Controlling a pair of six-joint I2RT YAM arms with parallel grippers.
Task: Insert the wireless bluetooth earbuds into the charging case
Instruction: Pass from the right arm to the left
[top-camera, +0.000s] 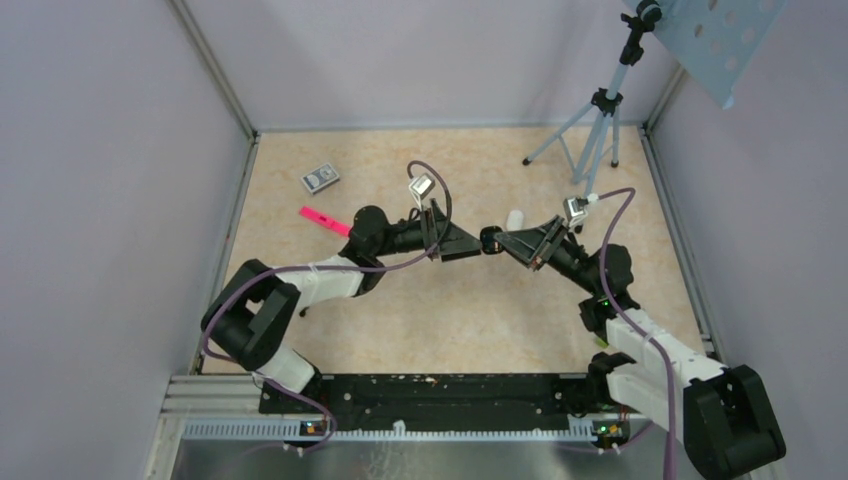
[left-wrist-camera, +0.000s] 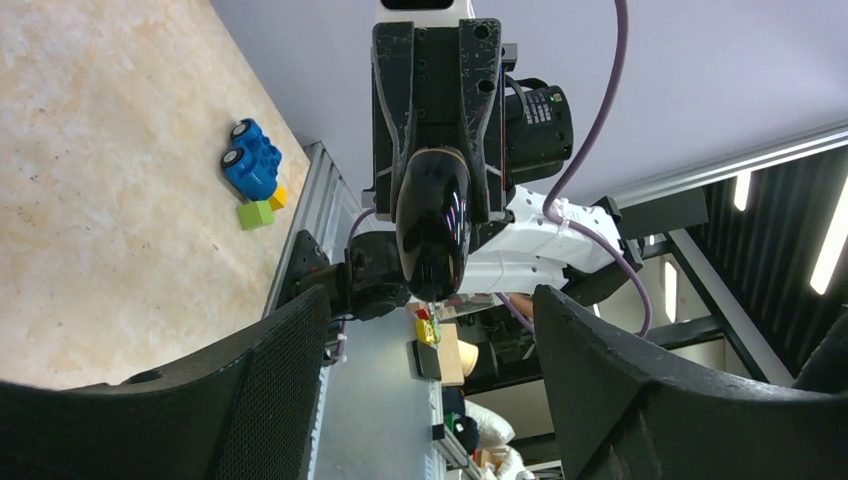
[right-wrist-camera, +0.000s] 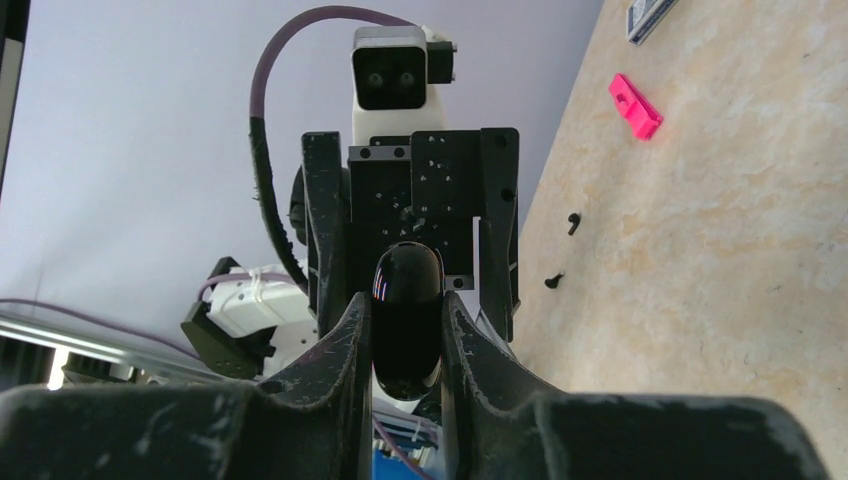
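Observation:
The charging case (right-wrist-camera: 406, 320), glossy black, closed and pebble-shaped, is pinched between the fingers of my right gripper (right-wrist-camera: 406, 312), which is shut on it. In the top view the two arms meet nose to nose above mid-table, with the case (top-camera: 489, 240) between them. My left gripper (left-wrist-camera: 430, 300) faces the case (left-wrist-camera: 432, 225) head-on. Its jaws stand open on either side, and its fingers (left-wrist-camera: 250, 400) do not touch the case. The wireless bluetooth earbuds lie on the table in the right wrist view.
A white pill-shaped object (top-camera: 515, 218) lies just behind the grippers. A pink piece (top-camera: 324, 220) and a small grey box (top-camera: 319, 179) lie at the back left. A tripod (top-camera: 590, 130) stands at the back right. A blue toy car (left-wrist-camera: 252, 168) and a green block (left-wrist-camera: 256, 214) sit near the table edge.

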